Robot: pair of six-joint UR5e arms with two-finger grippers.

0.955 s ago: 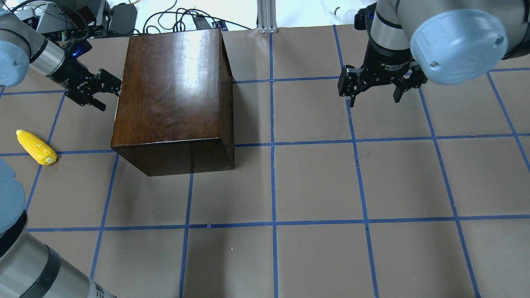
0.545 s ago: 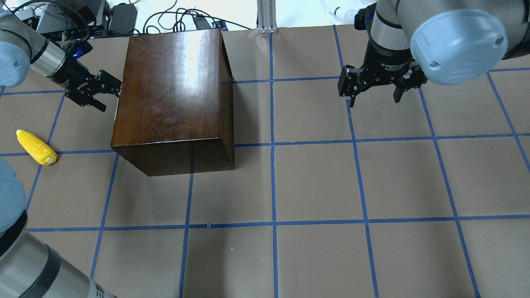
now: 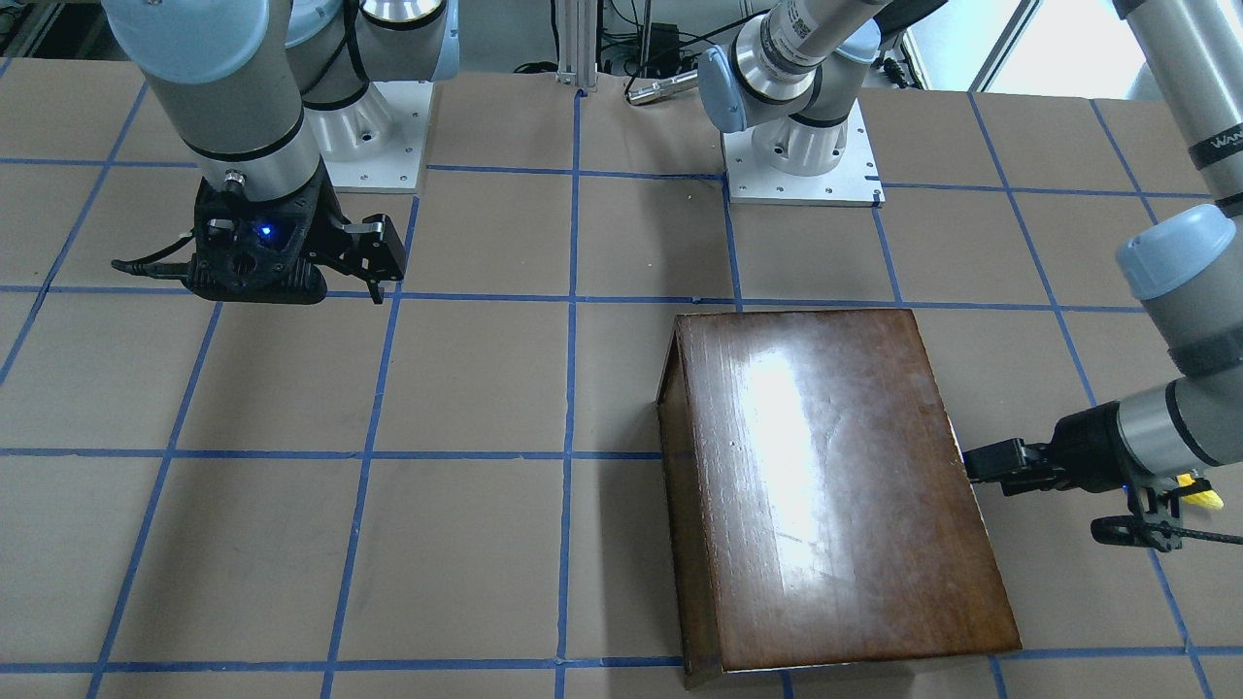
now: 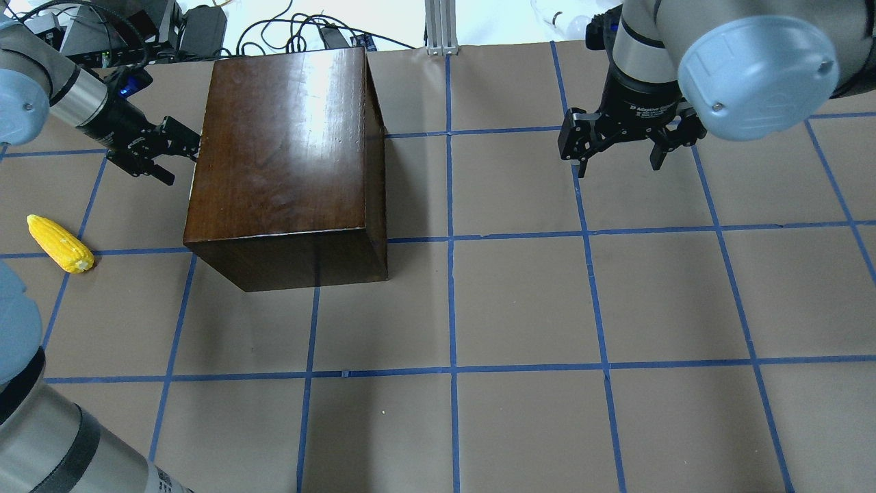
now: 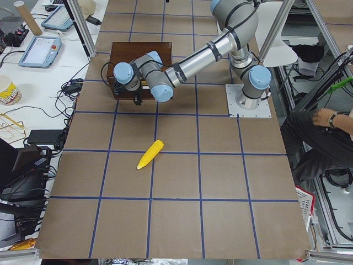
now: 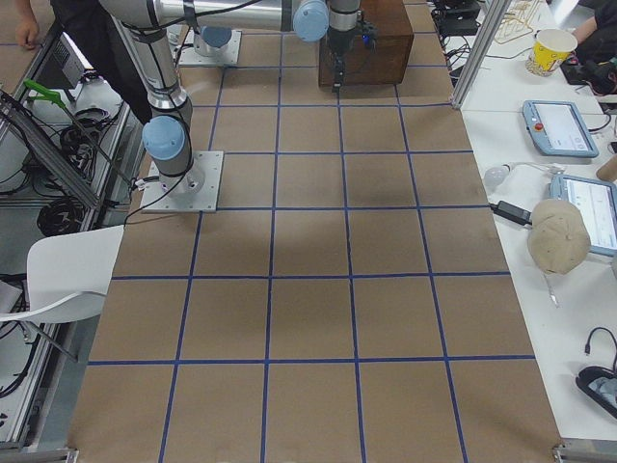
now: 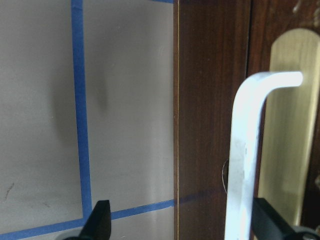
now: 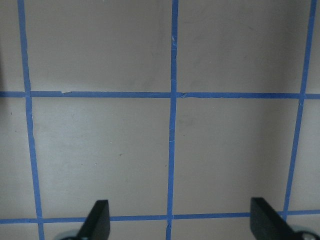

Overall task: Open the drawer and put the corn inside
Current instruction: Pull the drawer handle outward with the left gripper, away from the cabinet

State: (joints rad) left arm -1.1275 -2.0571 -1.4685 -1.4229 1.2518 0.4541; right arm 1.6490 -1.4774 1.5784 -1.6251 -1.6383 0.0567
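Observation:
The dark-brown cabinet (image 4: 287, 150) stands at the table's back left. Its drawer is shut. The left wrist view shows the drawer's dark front panel (image 7: 210, 100) with a pale metal handle (image 7: 245, 150) on a brass plate. My left gripper (image 4: 183, 161) is open right at that face, and in the left wrist view (image 7: 182, 227) the handle stands between the jaws, close to the right fingertip (image 7: 267, 225). The yellow corn (image 4: 60, 244) lies on the table nearer the robot, apart from the gripper; it also shows in the exterior left view (image 5: 150, 154). My right gripper (image 4: 619, 164) is open and empty above the table.
The table is brown paper with a grid of blue tape (image 4: 452, 308). Cables and electronics (image 4: 137, 27) lie beyond the far edge behind the cabinet. A metal post (image 4: 438, 27) stands at the back middle.

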